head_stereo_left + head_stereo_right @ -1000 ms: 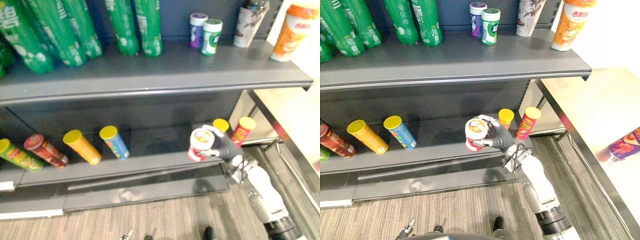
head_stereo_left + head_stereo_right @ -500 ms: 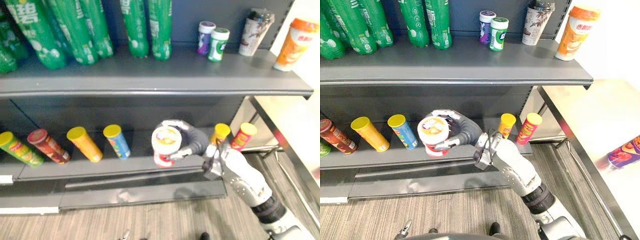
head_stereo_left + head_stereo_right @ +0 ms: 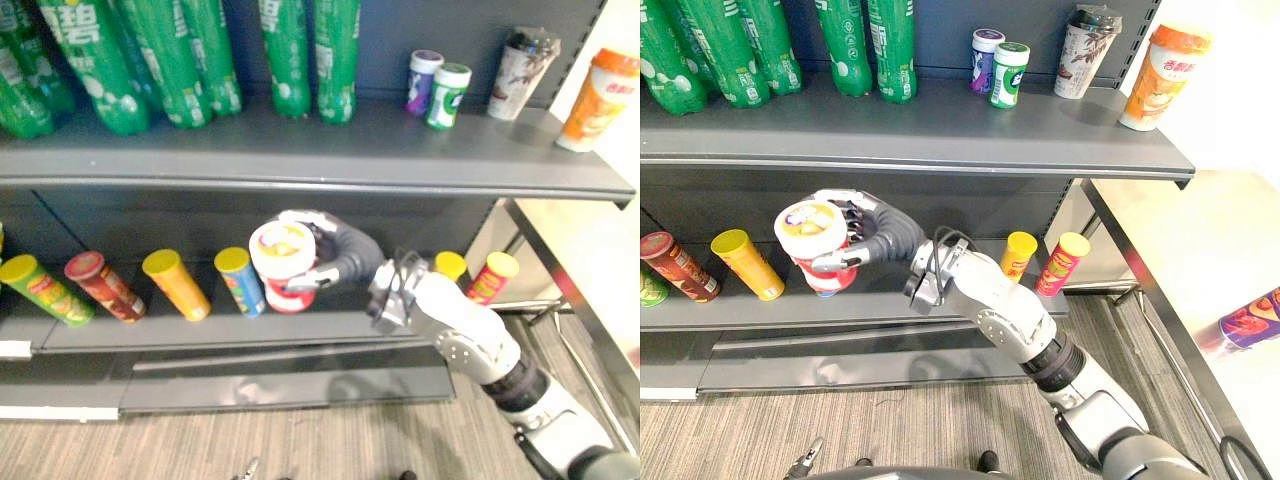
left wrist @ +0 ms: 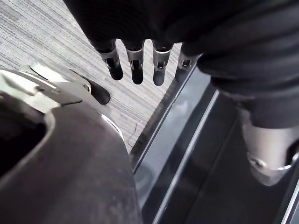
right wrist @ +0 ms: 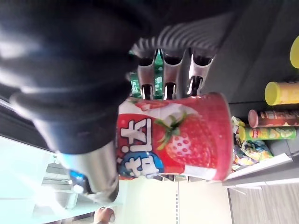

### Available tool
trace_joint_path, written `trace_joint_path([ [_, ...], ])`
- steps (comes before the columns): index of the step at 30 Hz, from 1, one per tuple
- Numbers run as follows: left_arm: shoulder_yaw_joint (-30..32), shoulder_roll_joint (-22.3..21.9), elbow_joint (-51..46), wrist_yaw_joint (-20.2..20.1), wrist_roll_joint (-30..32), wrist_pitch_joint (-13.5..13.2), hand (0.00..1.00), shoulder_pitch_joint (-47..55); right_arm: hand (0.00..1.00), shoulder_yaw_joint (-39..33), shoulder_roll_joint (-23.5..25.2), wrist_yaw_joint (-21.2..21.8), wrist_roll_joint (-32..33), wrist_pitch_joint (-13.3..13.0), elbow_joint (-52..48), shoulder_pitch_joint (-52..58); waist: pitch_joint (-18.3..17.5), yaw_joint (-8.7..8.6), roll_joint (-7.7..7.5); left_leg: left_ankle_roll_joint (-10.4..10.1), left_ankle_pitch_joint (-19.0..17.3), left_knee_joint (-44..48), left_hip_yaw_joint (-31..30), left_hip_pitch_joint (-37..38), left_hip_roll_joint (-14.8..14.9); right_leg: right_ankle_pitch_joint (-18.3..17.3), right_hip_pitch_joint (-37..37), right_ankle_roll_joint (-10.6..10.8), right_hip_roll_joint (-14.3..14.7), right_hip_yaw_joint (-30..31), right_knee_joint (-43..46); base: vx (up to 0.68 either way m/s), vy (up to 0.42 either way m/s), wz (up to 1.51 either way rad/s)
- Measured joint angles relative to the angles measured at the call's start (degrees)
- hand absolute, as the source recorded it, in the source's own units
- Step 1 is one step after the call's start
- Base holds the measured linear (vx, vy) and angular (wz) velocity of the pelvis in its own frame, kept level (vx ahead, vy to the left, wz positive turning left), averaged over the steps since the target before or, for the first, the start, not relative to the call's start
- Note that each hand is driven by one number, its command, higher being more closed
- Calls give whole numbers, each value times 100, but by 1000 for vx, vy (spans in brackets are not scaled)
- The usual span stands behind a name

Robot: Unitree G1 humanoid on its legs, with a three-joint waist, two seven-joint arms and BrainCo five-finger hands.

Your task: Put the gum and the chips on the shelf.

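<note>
I see the grey shelf (image 3: 940, 130). At its lower tier my right hand (image 3: 872, 228) is curled round a red strawberry tub (image 3: 815, 238). Two gum bottles (image 3: 1009, 75) stand on top. My left hand (image 4: 135, 65) hangs with its fingers straight.

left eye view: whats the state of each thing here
red tub: held before the lower shelf, top closed
right hand: shut on the red tub
left hand: open, holds nothing
gum bottles: upright on top shelf, capped
chip cans: on lower shelf, lids on
</note>
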Motion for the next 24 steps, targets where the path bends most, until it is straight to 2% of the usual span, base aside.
trace_joint_path([
  [13, -12, 14, 41, 6, 196, 19, 0, -5, 100, -41, -2, -691, -148, -19, 450, -850, -133, 32, -3, -11, 7, -7, 83, 30, 24, 14, -6, -18, 24, 77, -1, -9, -1, -4],
  [19, -11, 14, 38, 5, 223, 22, 0, -18, 100, -641, -98, -914, -457, -22, 833, -1205, -162, 97, -14, -14, 15, -13, 80, 31, 23, 15, -1, -17, 24, 73, 0, 0, 0, 0],
  [24, -5, 22, 31, 3, 250, 62, 0, -23, 100, -1029, -513, -1134, -588, -23, 1284, -1824, -164, 101, -15, -15, 21, -26, 78, 33, 24, 15, -2, -17, 25, 68, 0, 0, 0, 0],
])
